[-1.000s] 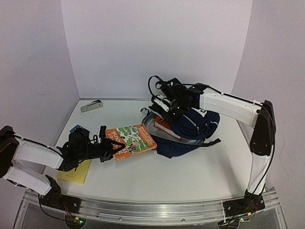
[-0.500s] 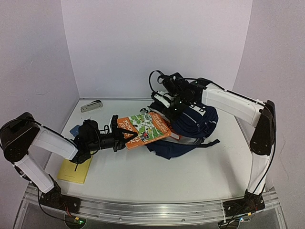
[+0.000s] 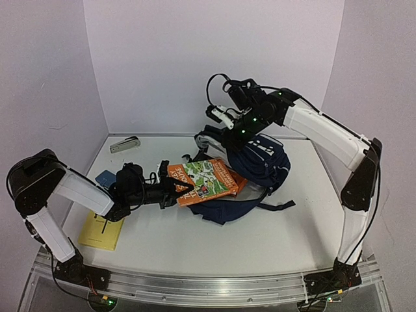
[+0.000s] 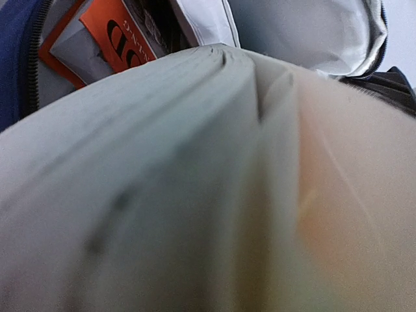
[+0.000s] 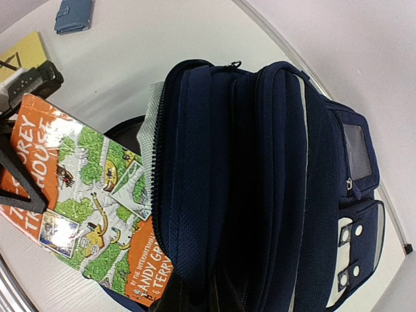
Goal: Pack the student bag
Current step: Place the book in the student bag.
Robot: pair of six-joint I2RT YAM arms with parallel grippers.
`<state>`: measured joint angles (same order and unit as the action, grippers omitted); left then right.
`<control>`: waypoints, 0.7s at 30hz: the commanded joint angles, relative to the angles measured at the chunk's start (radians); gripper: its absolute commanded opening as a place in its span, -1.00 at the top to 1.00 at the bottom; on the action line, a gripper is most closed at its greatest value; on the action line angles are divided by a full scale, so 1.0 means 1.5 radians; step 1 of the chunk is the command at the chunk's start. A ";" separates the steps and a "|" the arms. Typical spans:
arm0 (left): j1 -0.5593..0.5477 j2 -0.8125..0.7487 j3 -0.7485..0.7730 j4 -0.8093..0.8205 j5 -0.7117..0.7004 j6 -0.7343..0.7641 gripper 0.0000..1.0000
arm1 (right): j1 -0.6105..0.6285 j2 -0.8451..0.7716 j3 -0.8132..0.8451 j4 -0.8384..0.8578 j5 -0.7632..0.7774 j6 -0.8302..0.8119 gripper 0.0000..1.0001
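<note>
A: Bag first. Where is it, and how does it handle?
B: Student bag (image 3: 263, 166), navy fabric, lying on the table (image 3: 273, 240) toward the back, mouth facing left. Soft and floppy, no frame. I'd judge the mouth sags shut unless something holds it. Best taken by the zip rim or top edge, not the loose straps.
A: Who has it?
B: Right gripper (image 3: 222, 133), fingers pressed together on a fold at the bag's top rim, holding the mouth up. Its own wrist view looks down the zip lines and doesn't show the fingertips.
A: What's at the mouth?
B: Orange paperback (image 3: 207, 181), tilted, far end over the bag's lower lip. Left gripper (image 3: 174, 192) pinches the middle of the short edge farthest from the bag. Looks light and stiff enough to push end-on. The glossy cover may be slippery, and an edge pinch could let it pivot.
A: Anything inside?
B: The left wrist view shows another orange-covered book (image 4: 117, 39) already in the bag, with pale lining behind it.
A: Further out?
B: Left of the bag, well apart from it: a blue pouch (image 3: 105, 177), a yellow notepad (image 3: 103, 233) and a grey stapler-like thing (image 3: 124, 143) near the back wall. All lie flat on the table with no gripper on them.
</note>
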<state>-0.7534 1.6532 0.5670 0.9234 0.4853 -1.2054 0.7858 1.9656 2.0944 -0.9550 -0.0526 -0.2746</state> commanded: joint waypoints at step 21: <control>0.000 -0.089 0.050 -0.043 -0.146 0.001 0.99 | 0.001 -0.004 0.012 0.016 -0.227 0.071 1.00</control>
<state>-0.7792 1.4955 0.6003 0.7348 0.4142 -1.1595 0.7803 1.9767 2.0308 -0.9670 -0.2875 -0.1913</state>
